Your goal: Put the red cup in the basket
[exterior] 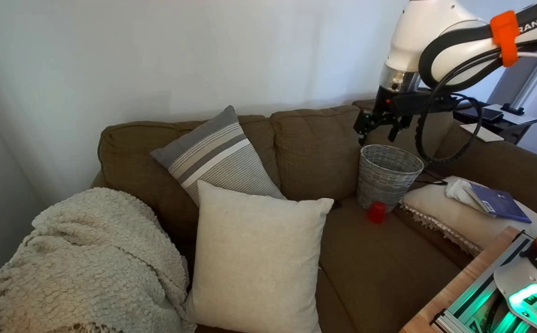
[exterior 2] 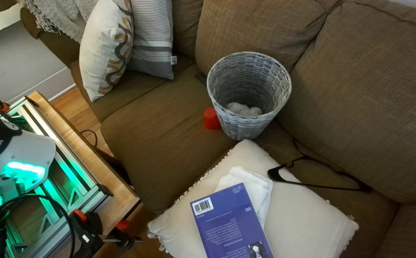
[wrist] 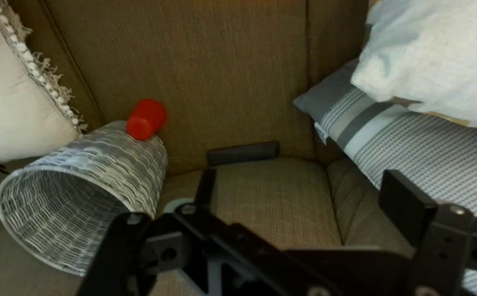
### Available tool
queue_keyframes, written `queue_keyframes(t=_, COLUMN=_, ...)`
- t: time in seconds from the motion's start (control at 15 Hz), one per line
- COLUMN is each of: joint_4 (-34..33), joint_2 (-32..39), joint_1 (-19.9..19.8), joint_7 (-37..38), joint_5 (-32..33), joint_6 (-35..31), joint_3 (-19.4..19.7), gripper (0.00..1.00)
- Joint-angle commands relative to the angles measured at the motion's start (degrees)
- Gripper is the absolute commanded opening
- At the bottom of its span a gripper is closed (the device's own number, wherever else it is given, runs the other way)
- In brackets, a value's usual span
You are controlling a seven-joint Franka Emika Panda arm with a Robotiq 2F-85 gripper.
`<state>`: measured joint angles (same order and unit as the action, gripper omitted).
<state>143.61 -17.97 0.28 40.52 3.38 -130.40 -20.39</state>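
The small red cup [exterior: 377,212] stands on the sofa seat right beside the basket, its closed end seemingly facing up. It also shows in an exterior view [exterior 2: 212,118] and in the wrist view [wrist: 146,119]. The grey woven basket [exterior: 384,178] stands upright on the seat near the backrest, its mouth open upward; it also shows in an exterior view [exterior 2: 242,125] and at the left of the wrist view [wrist: 127,160]. My gripper [exterior: 377,137] is open and empty, above and near the basket's rim. Its fingers [wrist: 300,189] are wide apart in the wrist view.
Some whitish stuff [exterior 2: 244,108] lies inside the basket. A cream cushion [exterior 2: 294,215] bears a purple-blue book [exterior 2: 233,222], a white cloth [exterior 2: 254,186] and a black hanger-like thing [exterior 2: 319,185]. A dark bar-shaped object [wrist: 242,153] lies by the backrest. A striped pillow [exterior: 231,162] and cream pillow [exterior: 257,259] lean nearby.
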Motion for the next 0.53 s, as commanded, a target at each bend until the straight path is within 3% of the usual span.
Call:
queue_keyframes(t=0.0, joint_4=5.5, joint_2=5.8, joint_1=-0.5, joint_7=4.0, joint_5=3.2, joint_6=-6.2, joint_3=2.5, gripper=1.0)
queue_keyframes(t=0.2, joint_4=8.9, joint_2=12.0, joint_1=-3.5, joint_7=14.7, joint_5=14.6, joint_6=-9.5, joint_3=3.5, gripper=1.0)
queue_keyframes(t=0.33, joint_4=10.2, joint_2=14.5, joint_1=-10.3, joint_7=23.8, joint_5=24.7, joint_6=-9.6, joint_3=-0.7, gripper=1.0)
queue_keyframes(t=0.47, joint_4=9.8, joint_2=17.8, joint_1=-12.8, joint_7=32.9, joint_5=34.5, joint_6=-6.8, joint_3=-0.6, gripper=1.0)
